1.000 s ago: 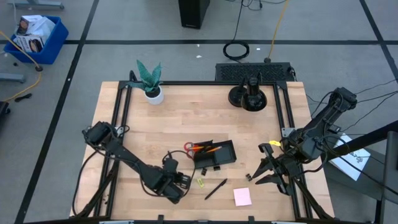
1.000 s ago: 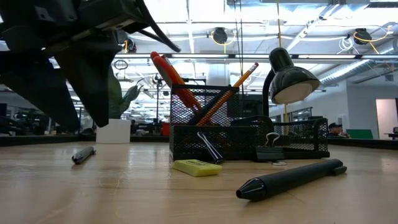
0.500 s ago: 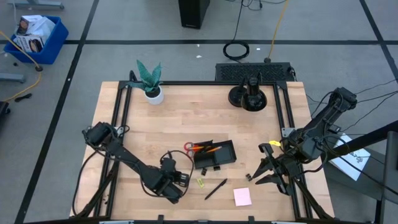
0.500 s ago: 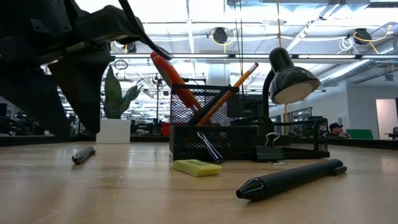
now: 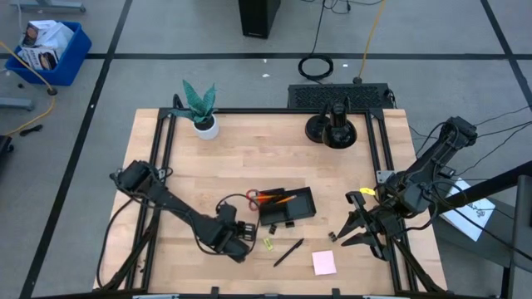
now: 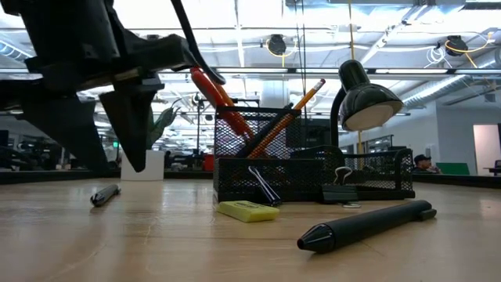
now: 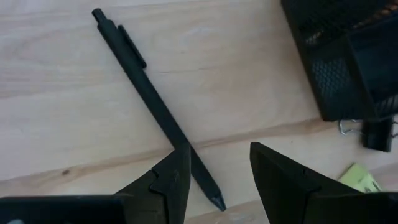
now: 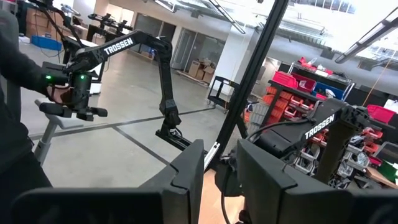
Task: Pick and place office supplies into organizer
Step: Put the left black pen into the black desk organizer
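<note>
The black mesh organizer stands mid-table, holding red-handled scissors and an orange pencil. One slim black pen lies flat on the wood. My left gripper hangs open just above that pen's tip end, pointing steeply down; it touches nothing. The gripper is left of the organizer in the high view. A second black pen, a yellow-green piece and a pink sticky-note pad lie near the front edge. My right gripper waits open at the table's right side.
A potted plant stands at the far left and a round black stand at the far right. Black clips lie against the organizer's near side, another below the right gripper. Bare wood lies between plant and organizer.
My left gripper has rolled a little at the wrist and edged toward the organizer, staying open above the pen. Nothing on the table has moved.
</note>
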Robot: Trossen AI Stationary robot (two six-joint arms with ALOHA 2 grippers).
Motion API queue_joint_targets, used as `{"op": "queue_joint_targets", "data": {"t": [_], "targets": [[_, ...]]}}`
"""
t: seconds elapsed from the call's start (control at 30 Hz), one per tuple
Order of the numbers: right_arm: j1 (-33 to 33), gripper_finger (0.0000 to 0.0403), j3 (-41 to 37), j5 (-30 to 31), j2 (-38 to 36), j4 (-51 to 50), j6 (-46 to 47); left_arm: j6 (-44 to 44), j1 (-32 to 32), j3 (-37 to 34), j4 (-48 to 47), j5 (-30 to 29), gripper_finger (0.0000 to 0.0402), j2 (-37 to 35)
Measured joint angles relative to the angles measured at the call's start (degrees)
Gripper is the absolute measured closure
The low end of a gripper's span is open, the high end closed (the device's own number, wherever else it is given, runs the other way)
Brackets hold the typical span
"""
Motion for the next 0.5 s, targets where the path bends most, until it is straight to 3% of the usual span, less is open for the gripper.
{"op": "queue_joint_targets", "data": {"t": [0.33,0.5], "targets": [[0.00,0.0314,0.00,0.00,0.00,-1.06,0.46,-3.61,-3.02,-0.01,-0.37,-2.32,0.0231,0.00],[0.00,0.0314,0.00,0.00,0.00,-1.31,0.61,-8.43,-6.36,0.00,-0.71,-8.94,0.0231,-0.19]]}}
